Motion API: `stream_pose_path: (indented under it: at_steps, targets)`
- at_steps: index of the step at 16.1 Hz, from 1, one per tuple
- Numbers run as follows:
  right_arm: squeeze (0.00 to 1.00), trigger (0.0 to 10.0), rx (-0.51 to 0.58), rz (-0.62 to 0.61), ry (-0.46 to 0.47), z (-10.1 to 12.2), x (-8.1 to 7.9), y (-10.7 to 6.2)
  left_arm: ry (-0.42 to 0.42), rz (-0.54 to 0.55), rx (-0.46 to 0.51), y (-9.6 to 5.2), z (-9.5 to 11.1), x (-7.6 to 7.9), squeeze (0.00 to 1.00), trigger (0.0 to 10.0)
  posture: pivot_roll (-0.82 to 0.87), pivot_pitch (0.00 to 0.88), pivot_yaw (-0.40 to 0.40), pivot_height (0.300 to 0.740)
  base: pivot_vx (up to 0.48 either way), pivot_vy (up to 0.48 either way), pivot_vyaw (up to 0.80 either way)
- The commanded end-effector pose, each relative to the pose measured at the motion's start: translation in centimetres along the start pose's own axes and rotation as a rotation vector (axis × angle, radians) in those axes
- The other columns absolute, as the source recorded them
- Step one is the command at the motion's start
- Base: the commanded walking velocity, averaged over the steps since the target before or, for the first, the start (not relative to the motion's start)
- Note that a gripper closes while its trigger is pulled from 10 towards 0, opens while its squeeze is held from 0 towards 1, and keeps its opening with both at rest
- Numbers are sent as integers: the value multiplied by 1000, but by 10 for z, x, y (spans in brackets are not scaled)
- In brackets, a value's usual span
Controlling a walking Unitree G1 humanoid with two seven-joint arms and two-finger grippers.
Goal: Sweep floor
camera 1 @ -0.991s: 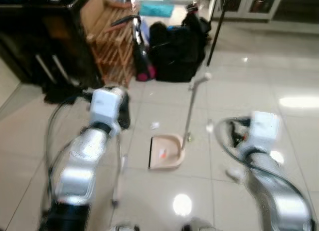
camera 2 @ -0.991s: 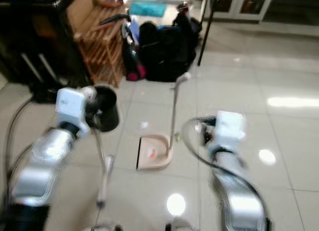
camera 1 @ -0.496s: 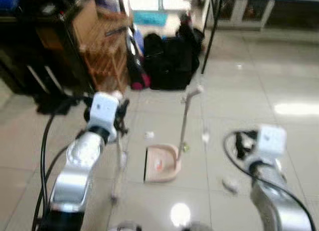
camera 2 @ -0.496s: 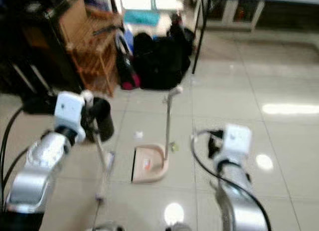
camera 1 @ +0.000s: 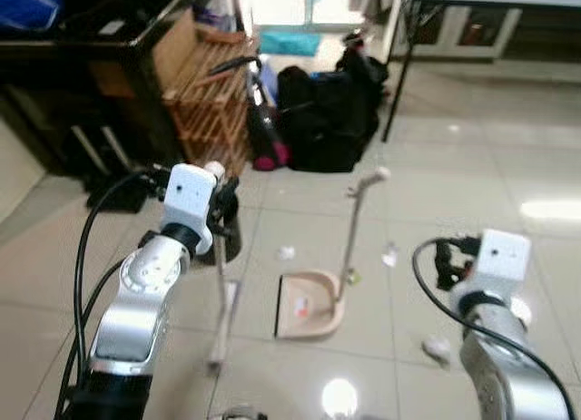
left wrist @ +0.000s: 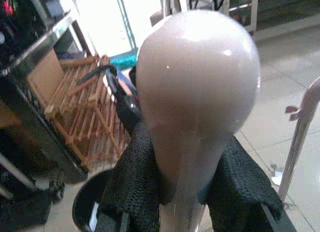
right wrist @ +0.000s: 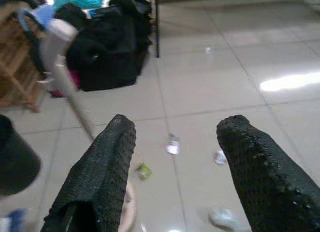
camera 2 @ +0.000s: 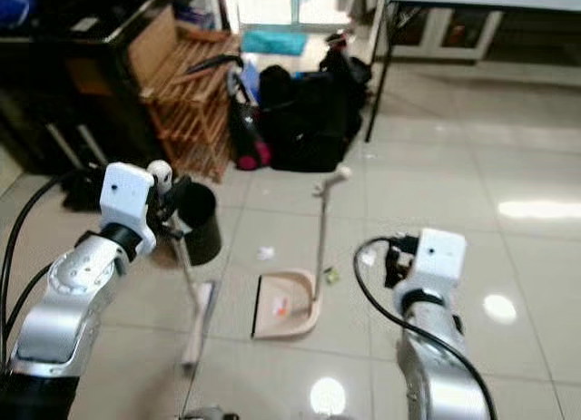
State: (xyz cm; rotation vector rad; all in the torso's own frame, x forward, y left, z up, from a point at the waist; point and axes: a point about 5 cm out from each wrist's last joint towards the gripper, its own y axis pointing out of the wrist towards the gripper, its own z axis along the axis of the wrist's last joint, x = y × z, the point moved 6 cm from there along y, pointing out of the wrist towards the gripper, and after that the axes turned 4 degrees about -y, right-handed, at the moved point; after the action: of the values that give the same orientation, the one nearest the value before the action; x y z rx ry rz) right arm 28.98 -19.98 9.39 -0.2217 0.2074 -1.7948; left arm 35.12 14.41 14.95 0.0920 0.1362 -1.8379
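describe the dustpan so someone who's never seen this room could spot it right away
Start at the black bags heaped by the wooden rack, then come forward across the pale tiled floor. The dustpan sits on the tiles between the robot's two arms, with scraps of litter around it. It is the beige pan with a tall upright handle, unlike the broom that the left hand holds.

Glossy pale tiled floor point(camera 1: 508, 148) — wooden rack point(camera 1: 211, 93), black bags point(camera 1: 331, 112) behind.
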Motion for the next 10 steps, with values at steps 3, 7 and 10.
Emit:
stream_pose_path:
  at_steps: [3,7,10]
  targets:
    - [0,10000,1,1,10,-2,2,-1,-1,-4,35,5,9,5,0,10000,-52,91,38,740,0,0,0]
    - [0,10000,35,19,15,7,-4,6,-21,-30,24,7,3,16,0,10000,-49,107,25,740,0,247,-241]
    - [0,10000,170,21,-11,38,-15,10,-4,-58,-39,4,-20,24,0,10000,-53,111,23,740,0,371,0]
